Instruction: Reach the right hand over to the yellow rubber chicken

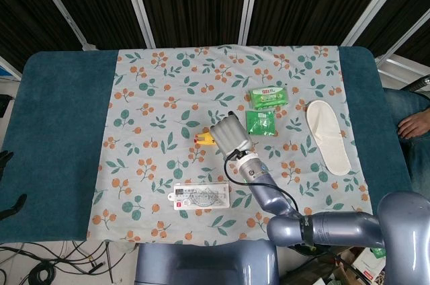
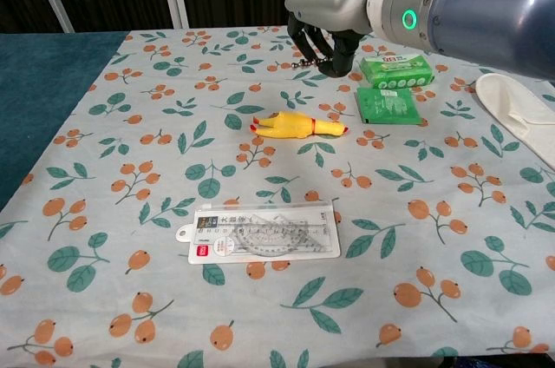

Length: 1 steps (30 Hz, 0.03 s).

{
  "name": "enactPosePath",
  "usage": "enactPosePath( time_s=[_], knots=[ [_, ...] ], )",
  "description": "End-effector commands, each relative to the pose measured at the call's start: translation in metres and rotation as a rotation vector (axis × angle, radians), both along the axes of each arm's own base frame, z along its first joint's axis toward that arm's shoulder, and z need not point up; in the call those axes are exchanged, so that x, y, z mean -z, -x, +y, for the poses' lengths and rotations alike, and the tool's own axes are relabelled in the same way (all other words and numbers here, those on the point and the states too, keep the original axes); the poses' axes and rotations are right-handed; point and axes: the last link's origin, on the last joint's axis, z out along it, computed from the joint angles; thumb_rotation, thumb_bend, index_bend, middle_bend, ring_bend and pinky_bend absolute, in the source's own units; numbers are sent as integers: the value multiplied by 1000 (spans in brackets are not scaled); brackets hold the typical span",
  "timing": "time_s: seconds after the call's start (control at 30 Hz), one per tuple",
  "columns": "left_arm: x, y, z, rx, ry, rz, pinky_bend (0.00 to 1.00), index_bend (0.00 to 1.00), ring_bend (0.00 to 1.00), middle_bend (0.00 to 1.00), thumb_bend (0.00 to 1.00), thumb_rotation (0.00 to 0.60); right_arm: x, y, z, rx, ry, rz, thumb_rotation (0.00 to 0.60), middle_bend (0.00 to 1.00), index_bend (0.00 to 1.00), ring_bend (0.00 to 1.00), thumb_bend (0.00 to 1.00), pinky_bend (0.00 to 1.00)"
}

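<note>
The yellow rubber chicken [image 2: 295,125] lies on its side on the floral cloth [image 2: 130,151], red feet to the left. In the head view only its feet end [image 1: 203,139] shows, because my right hand [image 1: 230,136] is over the rest of it. The chest view shows that hand [image 2: 328,12] hovering well above the chicken and slightly behind it. The fingers [image 2: 314,45] hang down, loosely curved and apart, and hold nothing. There is a clear gap between hand and toy. My left hand's fingers show at the left edge of the head view.
A clear packet of rulers [image 2: 260,235] lies in front of the chicken. Two green packets [image 1: 268,97] [image 1: 260,122] and a white slipper [image 1: 328,136] lie to the right. A person's leg [image 1: 413,124] shows beyond the table's right edge.
</note>
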Motion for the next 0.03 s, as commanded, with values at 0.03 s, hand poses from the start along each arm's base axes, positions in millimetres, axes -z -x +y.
enactPosePath(
  time_s=[0.03],
  knots=[
    [0, 0, 0, 0, -1, 0, 20, 37, 33, 37, 301, 600, 0, 1, 0, 2, 2, 5, 600, 520, 559, 530, 394, 384]
  ],
)
